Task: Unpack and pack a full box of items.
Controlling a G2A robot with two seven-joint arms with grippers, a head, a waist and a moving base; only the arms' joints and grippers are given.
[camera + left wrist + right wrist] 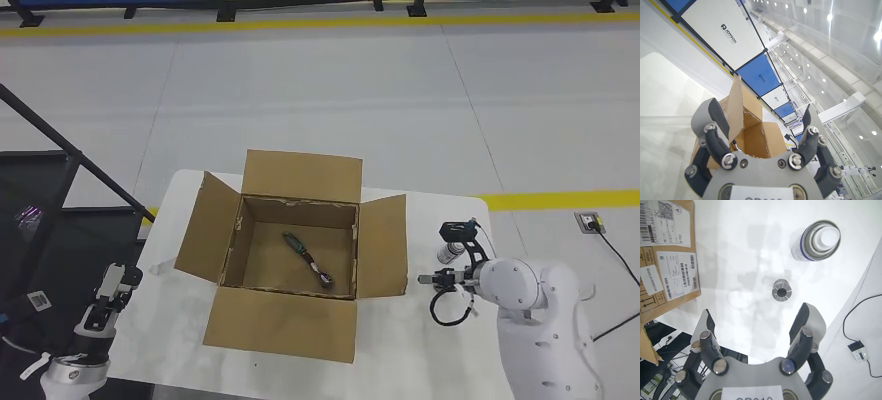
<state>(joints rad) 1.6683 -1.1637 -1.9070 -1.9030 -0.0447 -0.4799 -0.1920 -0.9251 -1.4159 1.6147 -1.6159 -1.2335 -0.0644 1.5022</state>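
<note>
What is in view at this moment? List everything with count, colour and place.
cardboard box: one, brown, flaps open, middle of the table
tool: one, dark and slender, lying on the box floor
spray can: one, silver with a white cap, upright on the table beside the box
metal sleeve: one, silver, upright on the table near the can
table: one, white
cabled unit: one, grey and black, on the floor beside the table
left end effector: one, grey and black, open, beside the box
right end effector: one, grey and black, open, above the table near the sleeve
</note>
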